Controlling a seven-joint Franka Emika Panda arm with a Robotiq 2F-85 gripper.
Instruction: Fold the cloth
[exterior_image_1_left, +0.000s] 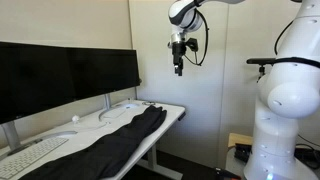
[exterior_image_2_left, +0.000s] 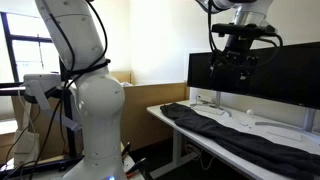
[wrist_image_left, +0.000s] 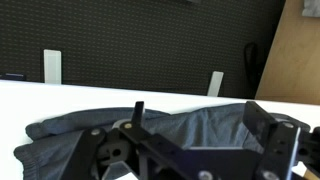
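A long dark grey cloth (exterior_image_1_left: 110, 143) lies stretched along the white desk (exterior_image_1_left: 170, 109). It shows in both exterior views (exterior_image_2_left: 235, 133) and in the wrist view (wrist_image_left: 200, 130). My gripper (exterior_image_1_left: 179, 68) hangs high above the cloth's middle, also visible in an exterior view (exterior_image_2_left: 237, 68). In the wrist view the fingers (wrist_image_left: 195, 125) are spread apart with nothing between them, and the cloth's middle lies below.
Two black monitors (exterior_image_1_left: 60, 75) stand along the back of the desk, with a white keyboard (exterior_image_1_left: 30, 155) and a white mouse (exterior_image_1_left: 75, 118). A white robot body (exterior_image_2_left: 90, 110) stands beside the desk. A wooden partition stands at the desk's end.
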